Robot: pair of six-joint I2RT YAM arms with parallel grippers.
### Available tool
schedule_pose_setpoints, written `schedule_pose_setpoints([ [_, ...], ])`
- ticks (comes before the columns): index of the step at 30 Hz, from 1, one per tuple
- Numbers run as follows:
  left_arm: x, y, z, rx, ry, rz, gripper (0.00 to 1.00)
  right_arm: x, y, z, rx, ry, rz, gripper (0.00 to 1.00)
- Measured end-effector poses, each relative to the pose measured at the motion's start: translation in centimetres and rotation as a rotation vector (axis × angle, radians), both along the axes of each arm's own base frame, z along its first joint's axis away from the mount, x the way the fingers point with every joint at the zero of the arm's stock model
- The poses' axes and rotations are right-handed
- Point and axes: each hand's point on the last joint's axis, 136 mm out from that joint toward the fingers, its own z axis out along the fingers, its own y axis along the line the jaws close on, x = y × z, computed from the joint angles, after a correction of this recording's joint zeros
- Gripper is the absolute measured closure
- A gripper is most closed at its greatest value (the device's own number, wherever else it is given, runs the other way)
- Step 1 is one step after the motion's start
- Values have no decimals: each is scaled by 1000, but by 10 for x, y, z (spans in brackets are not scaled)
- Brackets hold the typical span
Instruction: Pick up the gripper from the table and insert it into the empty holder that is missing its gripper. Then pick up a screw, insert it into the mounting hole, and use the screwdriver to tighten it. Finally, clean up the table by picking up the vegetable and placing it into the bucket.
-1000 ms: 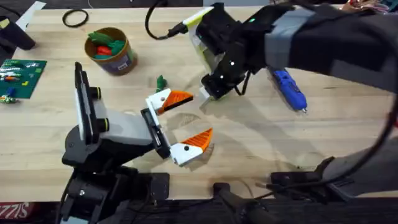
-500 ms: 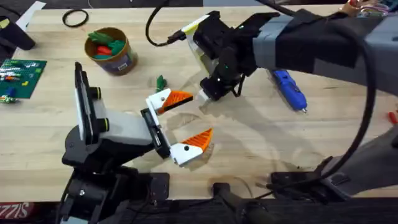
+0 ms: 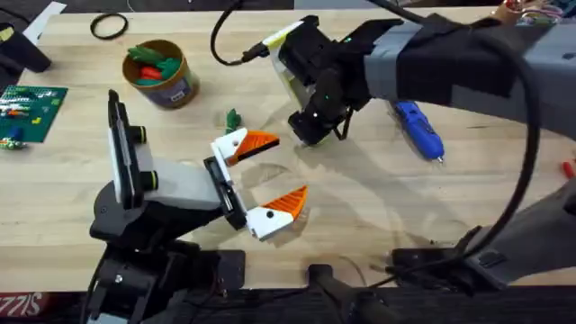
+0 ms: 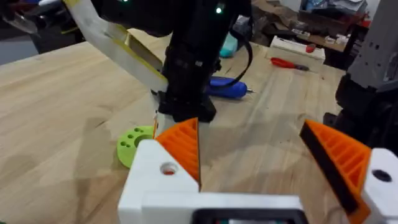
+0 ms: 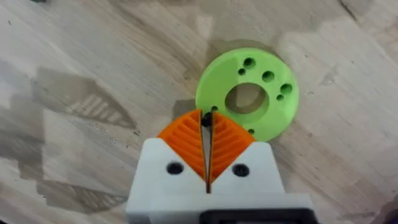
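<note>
A lime-green disc [image 5: 261,81] with dark holes lies flat on the table, and also shows in the left wrist view [image 4: 132,143]. My right gripper [image 5: 207,118] is shut, its tips resting at the disc's rim; a small dark speck sits at the tips. From overhead the right gripper [image 3: 306,135] covers the disc. My left gripper [image 3: 290,168] stands open just in front of it, holding nothing [image 4: 249,134]. The blue screwdriver [image 3: 419,129] lies to the right. The small dark-green vegetable [image 3: 233,118] lies left of the right gripper. The bucket [image 3: 176,88] stands at the back left. The holder is the white finger base of my left gripper with the empty screw hole.
Bright-green and red-orange toy vegetables [image 3: 151,63] fill the bucket. A green circuit board [image 3: 29,108] sits at the left edge and a black ring [image 3: 108,27] at the back. A pale yellow-white piece [image 3: 281,34] is part of the right arm.
My right gripper has shifted slightly left and lowered onto the spot between the vegetable and the screwdriver. The left arm has not moved.
</note>
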Motion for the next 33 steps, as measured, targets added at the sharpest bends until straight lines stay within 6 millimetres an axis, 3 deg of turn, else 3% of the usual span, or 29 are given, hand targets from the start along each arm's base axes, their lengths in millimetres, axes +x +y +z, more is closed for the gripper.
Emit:
schedule_pose_setpoints([
  [18, 0, 0, 0, 0, 0, 0, 14, 0, 0, 6, 6, -7, 0, 998],
  [21, 0, 0, 0, 0, 0, 0, 15, 1, 0, 22, 35, -40, 0, 998],
  [30, 0, 0, 0, 0, 0, 0, 14, 4, 3, 106, 187, -211, 0, 998],
  [33, 0, 0, 0, 0, 0, 0, 14, 1, 1, 125, 215, -243, 0, 998],
])
